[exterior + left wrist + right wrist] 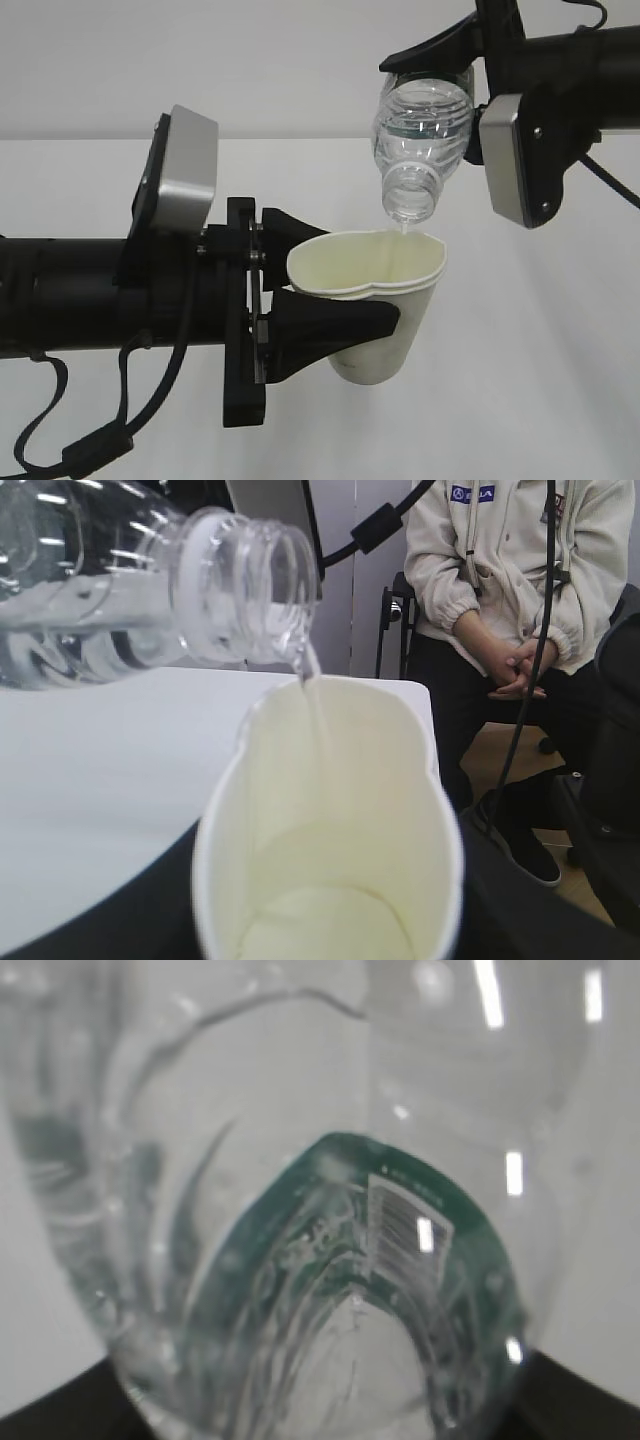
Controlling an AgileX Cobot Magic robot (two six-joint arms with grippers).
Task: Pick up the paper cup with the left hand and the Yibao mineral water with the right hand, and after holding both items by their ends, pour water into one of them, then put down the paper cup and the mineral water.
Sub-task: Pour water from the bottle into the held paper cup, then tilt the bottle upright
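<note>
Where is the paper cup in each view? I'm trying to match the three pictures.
Exterior view: the paper cup is at centre, squeezed in the left pincer.
Left wrist view: it fills the bottom centre.
Right wrist view: not in it.
Shared landmark: the water bottle, in all three.

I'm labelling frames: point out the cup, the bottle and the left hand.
paper cup [390, 335], exterior view, outer side wall.
bottle [425, 120], exterior view, clear shoulder.
left hand [330, 322], exterior view, lower finger against the cup.

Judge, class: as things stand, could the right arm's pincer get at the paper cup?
Probably not. The right pincer is shut on the tilted mineral water bottle, which is pouring, and the left pincer already squeezes the paper cup from both sides.
</note>
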